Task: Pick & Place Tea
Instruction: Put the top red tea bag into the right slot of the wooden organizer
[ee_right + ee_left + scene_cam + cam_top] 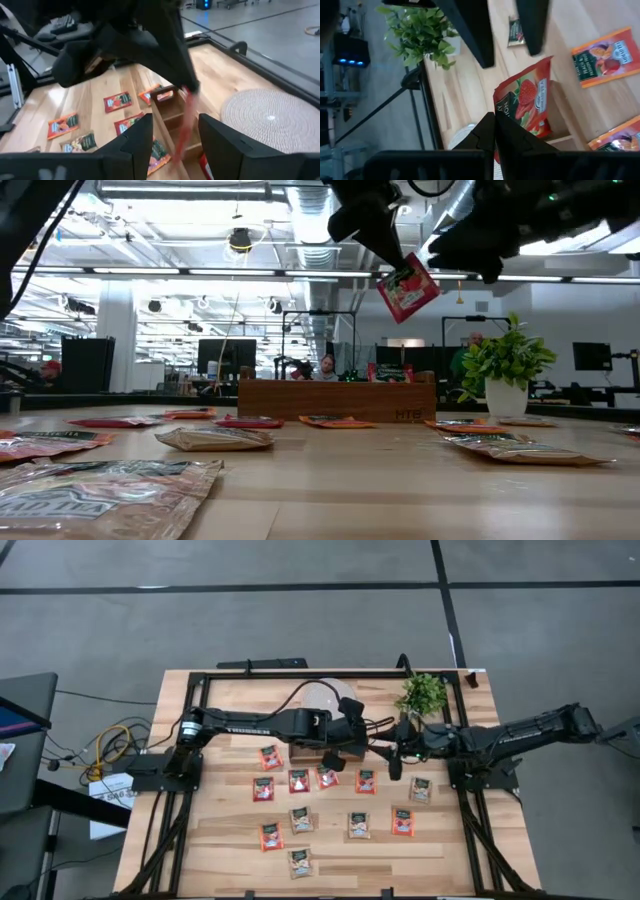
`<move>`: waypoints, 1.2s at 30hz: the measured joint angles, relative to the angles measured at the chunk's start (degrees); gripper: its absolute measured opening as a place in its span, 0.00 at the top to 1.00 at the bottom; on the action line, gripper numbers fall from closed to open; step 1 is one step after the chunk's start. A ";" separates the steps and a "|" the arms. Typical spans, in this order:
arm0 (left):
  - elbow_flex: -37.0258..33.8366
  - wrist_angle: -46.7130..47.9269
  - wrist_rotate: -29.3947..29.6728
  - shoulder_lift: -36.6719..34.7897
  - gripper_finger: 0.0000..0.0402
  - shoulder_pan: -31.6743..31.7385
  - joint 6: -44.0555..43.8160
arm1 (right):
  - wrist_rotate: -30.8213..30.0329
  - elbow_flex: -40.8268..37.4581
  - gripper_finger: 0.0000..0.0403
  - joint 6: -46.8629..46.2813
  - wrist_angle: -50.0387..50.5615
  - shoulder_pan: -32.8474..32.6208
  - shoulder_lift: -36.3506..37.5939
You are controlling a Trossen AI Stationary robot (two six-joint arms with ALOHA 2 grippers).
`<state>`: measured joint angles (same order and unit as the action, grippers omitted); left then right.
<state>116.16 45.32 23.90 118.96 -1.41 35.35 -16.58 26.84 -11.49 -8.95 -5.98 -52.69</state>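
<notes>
A red-orange tea sachet (407, 288) with a strawberry picture hangs in the air above the brown wooden tray (335, 395), with my left gripper (494, 121) shut on it. My right gripper (175, 127) is open just beside it. Its two fingers stand on either side of the sachet (184, 125), which shows edge-on there, and do not touch it. Several more sachets, red-orange and pale tan, lie flat on the table (300, 820). One red sachet (390, 372) stands in the tray. My left gripper pinches the sachet between its two shut fingers at the edge by the dark green band (503, 111). The fingers (385, 248) slant down onto it from above. The sachet hangs tilted below them, clear of the tray and the table.
A round white woven disc (270, 117) lies behind the tray. A potted plant (422, 692) stands at the far right. The tray's compartments (172, 107) lie under both grippers. Black frame rails (300, 675) border the table.
</notes>
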 joint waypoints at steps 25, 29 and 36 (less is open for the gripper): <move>-0.01 1.79 -0.13 0.00 1.00 0.00 0.00 | -0.25 11.13 0.87 2.57 6.81 2.24 -11.26; -0.02 1.88 -0.26 0.00 1.00 0.00 -0.02 | -0.22 11.14 0.98 2.56 7.26 2.43 -11.29; -0.02 1.86 -0.28 0.00 1.00 -0.02 -0.20 | -0.28 11.29 1.00 1.28 8.63 2.40 -11.31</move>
<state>116.14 47.18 23.62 118.96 -1.43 35.16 -16.86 38.13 -10.21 -0.33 -3.57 -64.01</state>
